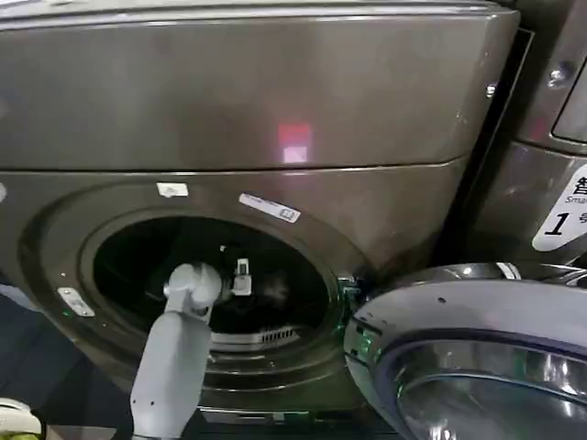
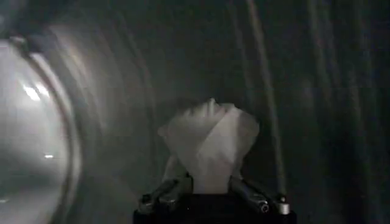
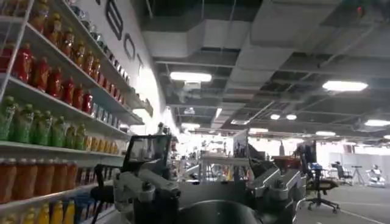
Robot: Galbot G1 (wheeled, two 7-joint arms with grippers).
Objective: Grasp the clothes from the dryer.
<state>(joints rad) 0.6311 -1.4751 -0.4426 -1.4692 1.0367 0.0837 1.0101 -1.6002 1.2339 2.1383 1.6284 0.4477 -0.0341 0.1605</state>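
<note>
Left end effector gripping clothes, dryer drum

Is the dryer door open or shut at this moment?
Open. The door is swung aside beside the dryer, and the left gripper reaches through the porthole at the clothes.
</note>
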